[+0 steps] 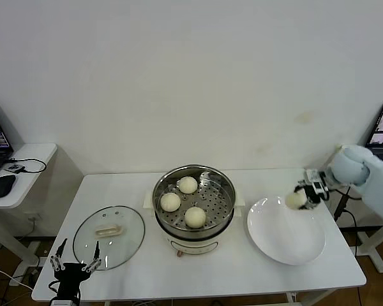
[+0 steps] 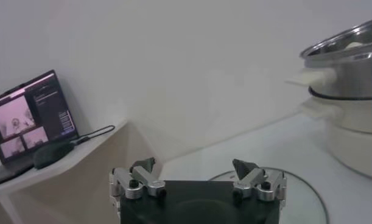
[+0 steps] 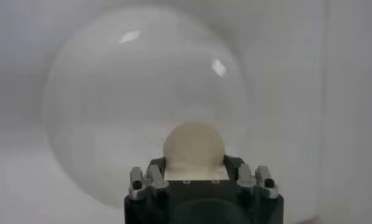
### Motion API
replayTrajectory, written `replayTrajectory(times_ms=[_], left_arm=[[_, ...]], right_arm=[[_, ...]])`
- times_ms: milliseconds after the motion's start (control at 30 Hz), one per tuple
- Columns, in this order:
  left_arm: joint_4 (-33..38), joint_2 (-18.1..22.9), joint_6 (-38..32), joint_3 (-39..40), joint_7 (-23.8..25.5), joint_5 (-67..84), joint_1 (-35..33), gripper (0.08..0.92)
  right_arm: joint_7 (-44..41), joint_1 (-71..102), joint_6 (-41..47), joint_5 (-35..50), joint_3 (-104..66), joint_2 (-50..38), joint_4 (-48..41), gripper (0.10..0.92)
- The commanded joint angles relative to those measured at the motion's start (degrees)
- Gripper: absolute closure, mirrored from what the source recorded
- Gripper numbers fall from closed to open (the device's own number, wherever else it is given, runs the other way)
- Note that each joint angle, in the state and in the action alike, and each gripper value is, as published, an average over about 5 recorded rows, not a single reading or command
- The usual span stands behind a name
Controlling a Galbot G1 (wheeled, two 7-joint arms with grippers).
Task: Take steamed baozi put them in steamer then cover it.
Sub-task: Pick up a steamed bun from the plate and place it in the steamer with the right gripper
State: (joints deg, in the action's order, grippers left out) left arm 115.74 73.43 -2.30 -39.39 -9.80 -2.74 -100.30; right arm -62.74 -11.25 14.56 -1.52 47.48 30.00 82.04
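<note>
The right gripper (image 1: 301,199) is clenched on one steamed baozi (image 1: 296,200) and holds it above the upper right part of the white plate (image 1: 287,245), which lies on the table (image 1: 223,271) to the right of the steamer (image 1: 222,207). In the right wrist view the same bun (image 3: 193,148) sits between the jaws with the plate (image 3: 106,109) beneath it. Three further baozi rest on the steamer's perforated floor: one at the rear (image 1: 187,185), one to the left (image 1: 170,202) and one at the front (image 1: 195,217). The cover (image 1: 118,245) lies flat on the table, left of the steamer and apart from it. The left gripper (image 1: 75,264) hangs at the table's front-left edge, just beside the cover's near rim, its fingers (image 2: 143,165) spread wide and holding nothing.
</note>
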Motion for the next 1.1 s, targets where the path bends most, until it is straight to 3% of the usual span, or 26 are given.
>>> replayTrajectory(times_ms=[33,267,433,1100], left_arm=[[0.1,-0.1,0.1,-0.1,0.0,0.2,0.2,0.177],[0.2,-0.1,0.1,-0.1,0.1,0.2,0.3,0.177],[0.3,0.1,0.1,-0.4,0.1,0.4,0.4,0.177],[-0.7,0.4,0.1,-1.1,0.0,1.3,1.3,0.177]], right_arm=[[3.2,-30.4,8.2,19.8,23.4,8.2,7.5,0.406],[9.4,-32.5,15.5,31.3,27.3,19.9,7.4,0.406],[13.3,-27.8,20.6,34.6,26.5,25.0,6.2,0.403],[15.5,-14.4,23.7,25.2,25.5,31.0,-3.2,0.397]])
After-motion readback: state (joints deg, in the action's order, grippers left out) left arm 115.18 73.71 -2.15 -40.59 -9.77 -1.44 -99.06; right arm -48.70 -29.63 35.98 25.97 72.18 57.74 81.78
